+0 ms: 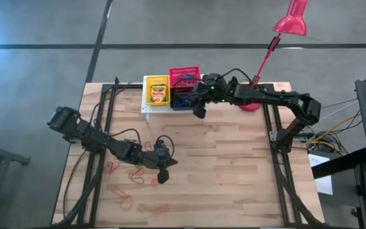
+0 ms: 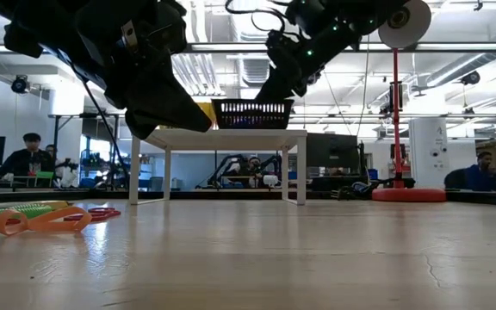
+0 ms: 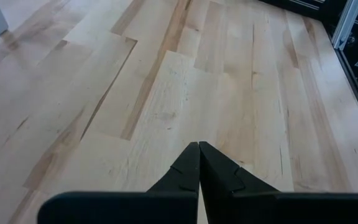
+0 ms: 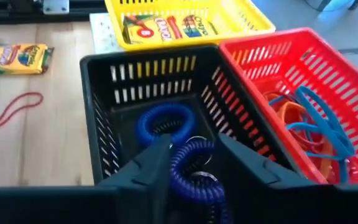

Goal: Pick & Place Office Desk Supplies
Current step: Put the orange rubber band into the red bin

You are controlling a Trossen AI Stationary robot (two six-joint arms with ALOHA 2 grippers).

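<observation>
- Three mesh baskets sit together on a white stand (image 1: 146, 109): yellow basket (image 4: 253, 22), red basket (image 4: 328, 74), black basket (image 4: 104, 124).
- Yellow basket holds a crayon box (image 4: 166, 28) lying flat.
- Red basket holds blue and orange loops (image 4: 309, 124).
- Black basket holds blue coils (image 4: 163, 121).
- Another crayon box (image 4: 14, 56) lies on the table beside red loops (image 1: 122, 194).

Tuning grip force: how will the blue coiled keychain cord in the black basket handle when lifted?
The blue coiled cord will probably stretch and sag, being a springy spiral. It looks light. Its metal ring may snag the black basket slots.
</observation>
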